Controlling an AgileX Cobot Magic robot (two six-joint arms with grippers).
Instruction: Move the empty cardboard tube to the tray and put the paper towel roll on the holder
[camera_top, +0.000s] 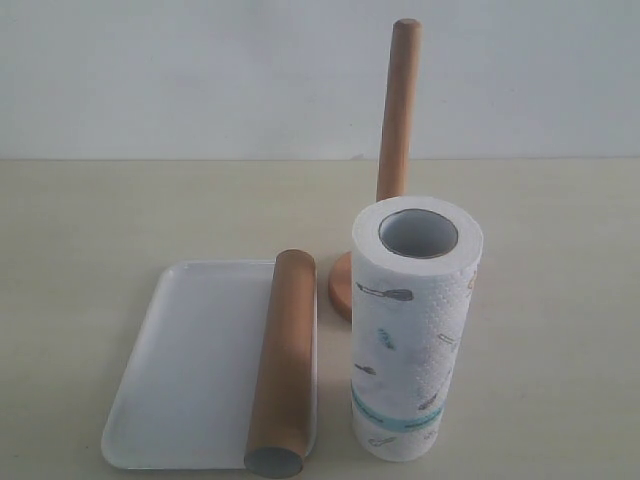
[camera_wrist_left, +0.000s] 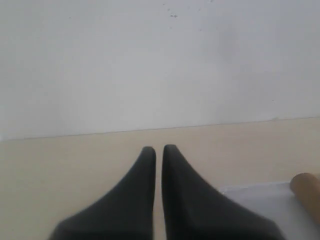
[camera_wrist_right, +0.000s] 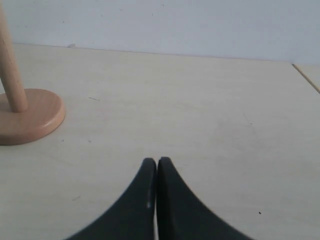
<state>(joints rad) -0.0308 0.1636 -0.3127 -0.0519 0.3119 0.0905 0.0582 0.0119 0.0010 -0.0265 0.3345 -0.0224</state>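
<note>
The paper towel roll (camera_top: 415, 340) stands upright on the tabletop (camera_top: 560, 300), just in front of the holder (camera_top: 397, 110), core up. The empty cardboard tube (camera_top: 283, 360) already lies along the tray (camera_top: 190, 370) by its right rim, so the roll's next, imo. Left claw (camera_wrist_left: 158, 148) and right claw (camera_wrist_right: 157, 160) are both closed and hold nothing. Open the right one wide, grip the roll mid-body, lift it level above the post top, then lower the core over it.

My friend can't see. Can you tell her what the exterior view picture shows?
A brown cardboard tube lies along the right side of a white tray on a pale table. Right of the tray a paper towel roll stands upright, and behind it stands a wooden holder with its post bare.
</note>
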